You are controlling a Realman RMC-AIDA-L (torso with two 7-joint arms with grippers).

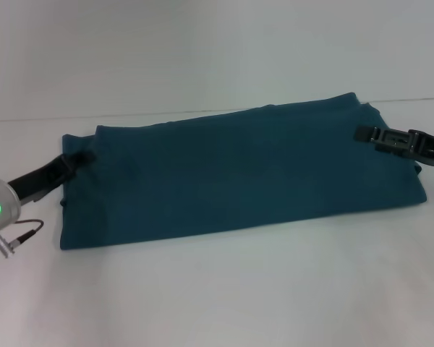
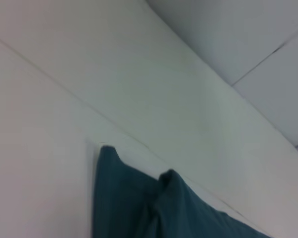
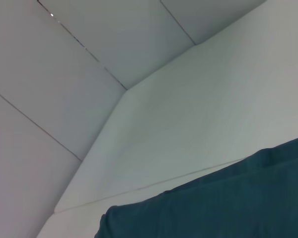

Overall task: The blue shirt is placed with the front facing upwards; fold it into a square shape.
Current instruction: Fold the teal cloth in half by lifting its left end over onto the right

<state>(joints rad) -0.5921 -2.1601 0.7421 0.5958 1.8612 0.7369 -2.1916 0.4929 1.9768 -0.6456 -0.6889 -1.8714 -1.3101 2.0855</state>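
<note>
Two end effectors at shirt's ends: left end effector (image 1: 78,157) at 9 o'clock, right end effector (image 1: 369,134) at 3 o'clock; grip state unclear for both. Blue shirt (image 1: 239,173) lies on desk (image 1: 224,296) as long band, lettering hidden. Judged: lengthwise fold done; next, bring ends together into square.

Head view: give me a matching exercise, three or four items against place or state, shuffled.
Column 1:
1. blue shirt
2. left gripper
3. right gripper
4. table

Column 2:
A. at the shirt's far right corner
B. white, bare in front of the shirt
C. at the shirt's left end
D. folded into a long band, plain side up

Pairs: 1-D, 2-C, 3-A, 4-B
</note>
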